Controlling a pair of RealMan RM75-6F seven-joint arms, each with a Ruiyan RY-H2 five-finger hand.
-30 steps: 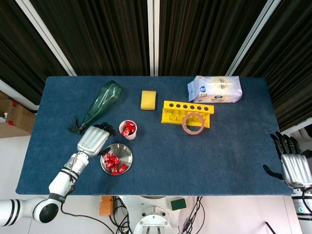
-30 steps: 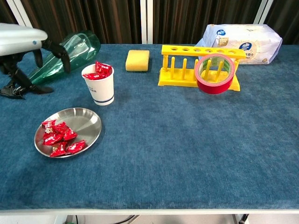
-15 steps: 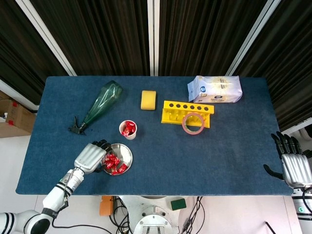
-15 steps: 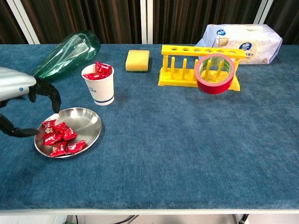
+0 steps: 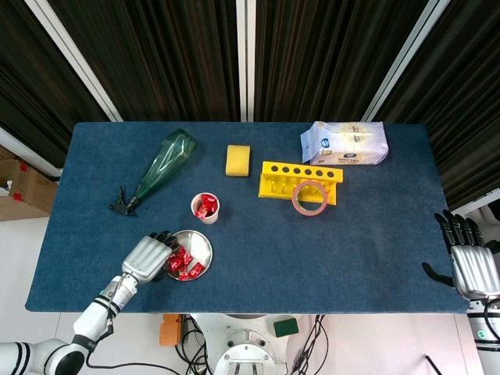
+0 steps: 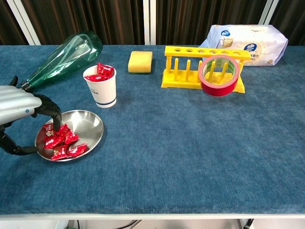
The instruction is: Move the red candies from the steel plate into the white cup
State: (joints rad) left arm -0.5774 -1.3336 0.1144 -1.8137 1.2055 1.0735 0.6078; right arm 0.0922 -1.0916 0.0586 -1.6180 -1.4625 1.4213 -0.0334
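A round steel plate [image 5: 201,247] [image 6: 89,124] lies near the table's front left with several red candies [image 5: 183,264] [image 6: 63,141] heaped on its left half. Just behind it stands a white cup [image 5: 205,208] [image 6: 101,90] holding more red candies [image 6: 101,72]. My left hand [image 5: 149,257] [image 6: 21,116] hovers over the plate's left rim, fingers apart and curled down, their tips at the candies; nothing shows held between them. My right hand [image 5: 472,266] hovers at the table's far right edge, fingers spread, empty, seen only in the head view.
A green glass bottle [image 5: 162,169] [image 6: 62,58] lies on its side behind the cup. A yellow sponge [image 5: 237,159], a yellow tube rack [image 5: 300,181] with a red tape roll [image 5: 310,198] leaning on it, and a white packet [image 5: 344,143] sit further back.
My left hand has come from beside the cup and bottle toward the front and down onto the plate's left edge, its fingertips now at the candies. The right hand has stayed put.
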